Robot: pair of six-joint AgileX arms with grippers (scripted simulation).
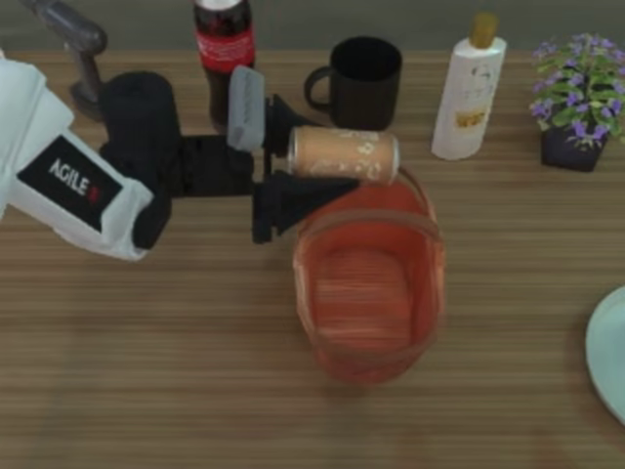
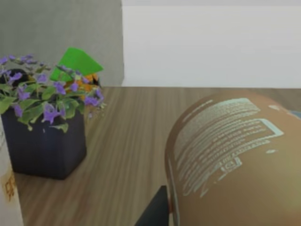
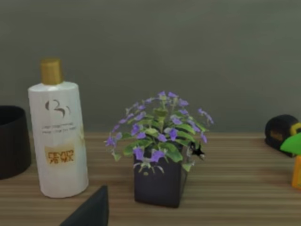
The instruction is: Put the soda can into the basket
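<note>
Gripping the can [image 1: 344, 153] sideways, my left gripper [image 1: 289, 176] hangs over the basket's [image 1: 430, 293] far rim; releasing now risks it bouncing off.

White AgileX-marked arm [image 1: 59, 176], black pincer [image 1: 293, 156]

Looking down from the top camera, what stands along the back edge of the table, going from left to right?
Cola bottle → black mug → white lotion bottle → potted purple flowers.
</note>
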